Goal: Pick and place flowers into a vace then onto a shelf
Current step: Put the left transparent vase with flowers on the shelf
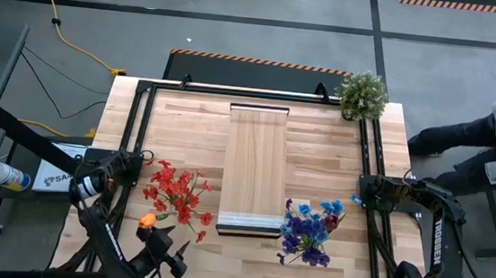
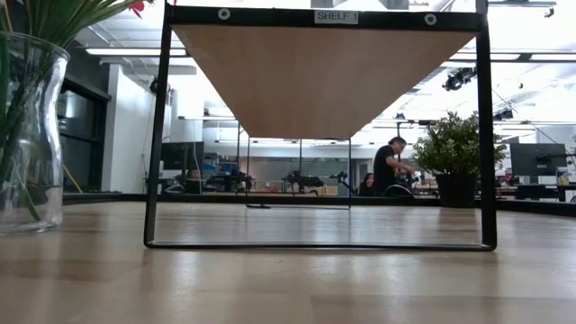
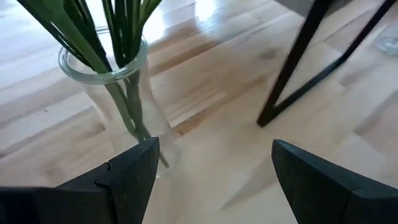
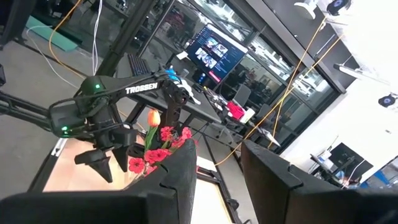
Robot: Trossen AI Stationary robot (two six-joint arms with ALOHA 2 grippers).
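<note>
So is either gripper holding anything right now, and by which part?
Nothing is held. The left gripper is open beside the vase, not around it. The right gripper has a bare gap between its fingers, away from the flowers.

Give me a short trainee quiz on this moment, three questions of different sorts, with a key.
1. True or false: the glass vase has green stems standing in it.
2. Multiple choice: where is the potted plant? A: at a corner of the table, on the right arm's side. B: at the table's centre. C: off the table.
3. Fill in: the left hand, facing the vase, is ___ (open or shut) with nothing between its fingers.

Key: 1 true; 2 A; 3 open.
</note>
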